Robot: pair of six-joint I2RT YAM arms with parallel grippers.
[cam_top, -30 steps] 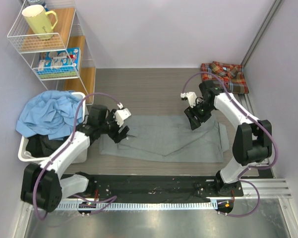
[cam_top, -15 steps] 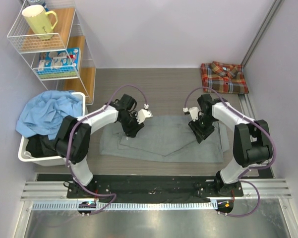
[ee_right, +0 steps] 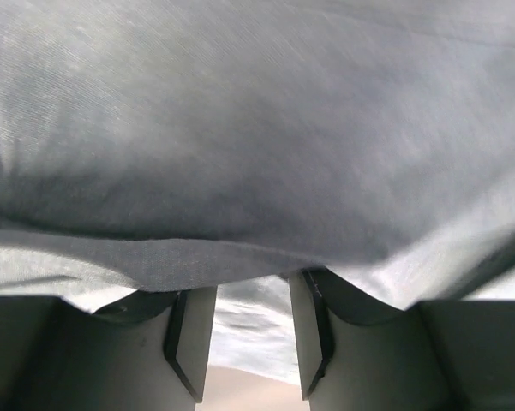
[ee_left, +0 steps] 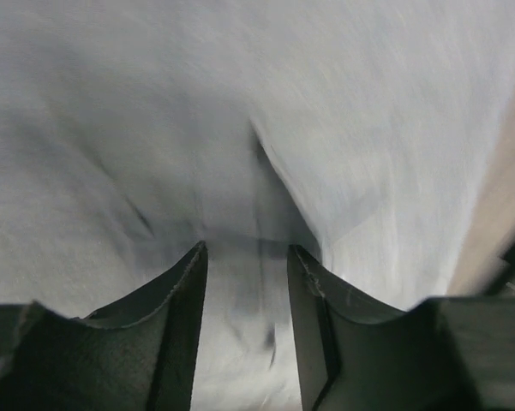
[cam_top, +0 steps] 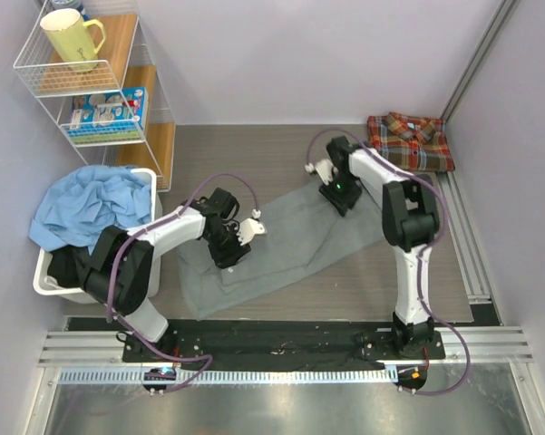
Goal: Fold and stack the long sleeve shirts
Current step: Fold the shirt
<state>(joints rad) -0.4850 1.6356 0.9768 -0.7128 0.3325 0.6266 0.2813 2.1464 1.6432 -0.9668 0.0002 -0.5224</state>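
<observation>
The plain grey long sleeve shirt [cam_top: 290, 237] lies slantwise across the table, its far end raised near the back. My left gripper [cam_top: 228, 248] presses into its near left part. In the left wrist view the cloth [ee_left: 266, 111] puckers into a crease between the tips of the left gripper [ee_left: 247, 250], which is part open. My right gripper [cam_top: 341, 197] is at the shirt's far end. There the grey cloth [ee_right: 257, 128] drapes over the tips of the right gripper [ee_right: 253, 287], also part open. The plaid shirt [cam_top: 410, 140] sits folded at the back right corner.
A white bin [cam_top: 43, 279] heaped with blue cloth [cam_top: 91, 208] stands at the left. Behind it is a wire shelf rack [cam_top: 118, 95] with a yellow mug [cam_top: 71, 38]. A metal rail [cam_top: 467, 245] runs along the table's right side.
Both grippers have come down on the grey shirt. The right one swung its end toward the back, the left pulled toward the front, so the shirt now lies on a slant.
</observation>
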